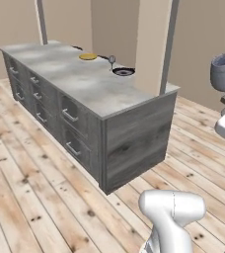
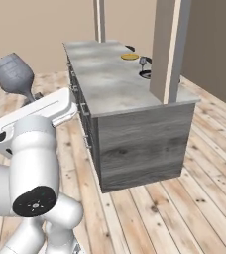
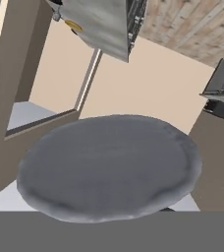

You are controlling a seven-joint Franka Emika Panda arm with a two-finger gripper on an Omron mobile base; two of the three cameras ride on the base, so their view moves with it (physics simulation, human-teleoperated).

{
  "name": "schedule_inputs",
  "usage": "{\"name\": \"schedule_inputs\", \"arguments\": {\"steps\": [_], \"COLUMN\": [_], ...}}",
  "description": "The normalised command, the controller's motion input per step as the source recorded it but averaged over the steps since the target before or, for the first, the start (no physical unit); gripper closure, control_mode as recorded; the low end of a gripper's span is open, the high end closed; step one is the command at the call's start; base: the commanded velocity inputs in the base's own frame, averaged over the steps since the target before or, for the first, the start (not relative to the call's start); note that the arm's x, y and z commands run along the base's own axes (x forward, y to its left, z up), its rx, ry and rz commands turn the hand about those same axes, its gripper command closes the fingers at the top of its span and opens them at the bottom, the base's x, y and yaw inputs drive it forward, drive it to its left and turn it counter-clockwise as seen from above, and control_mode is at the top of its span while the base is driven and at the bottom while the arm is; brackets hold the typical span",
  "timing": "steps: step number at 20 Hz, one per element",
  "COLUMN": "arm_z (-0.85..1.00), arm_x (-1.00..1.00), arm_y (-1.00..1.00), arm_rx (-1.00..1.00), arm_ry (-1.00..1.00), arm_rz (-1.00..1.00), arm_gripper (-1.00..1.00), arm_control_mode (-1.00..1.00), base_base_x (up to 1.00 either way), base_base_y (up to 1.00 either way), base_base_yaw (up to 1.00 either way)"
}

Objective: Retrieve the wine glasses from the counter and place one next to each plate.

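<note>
I carry a wine glass in the end effector, closed on its stem as far as I judge, far from the navy plate on the surface, so driving could shake it loose.

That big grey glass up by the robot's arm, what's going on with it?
The robot is carrying a wine glass in its end effector, held up beside the island. Far along the island top stand a second wine glass, a yellow-orange plate and a dark plate, the glass between them. The carried glass has yet to be set down by a plate.
</note>
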Motion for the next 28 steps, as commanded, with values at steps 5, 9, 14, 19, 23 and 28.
{"name": "schedule_inputs", "arguments": {"steps": [5, 9, 14, 19, 23, 28], "arm_z": [0.0, 0.0, 0.0, 0.0, 0.0, 0.0], "arm_x": [0.0, 0.0, 0.0, 0.0, 0.0, 0.0], "arm_y": [0.0, 0.0, 0.0, 0.0, 0.0, 0.0], "arm_rx": [0.0, 0.0, 0.0, 0.0, 0.0, 0.0], "arm_ry": [0.0, 0.0, 0.0, 0.0, 0.0, 0.0], "arm_rz": [0.0, 0.0, 0.0, 0.0, 0.0, 0.0], "arm_gripper": [1.0, 1.0, 1.0, 1.0, 1.0, 1.0], "arm_control_mode": [1.0, 1.0, 1.0, 1.0, 1.0, 1.0], "base_base_x": [0.68, 0.33, 0.63, 0.83, 1.0, 0.98], "base_base_y": [0.26, 1.0, 0.44, -0.8, -0.84, -0.98], "base_base_yaw": [-0.09, -0.2, -0.09, 0.0, 0.0, 0.0]}}
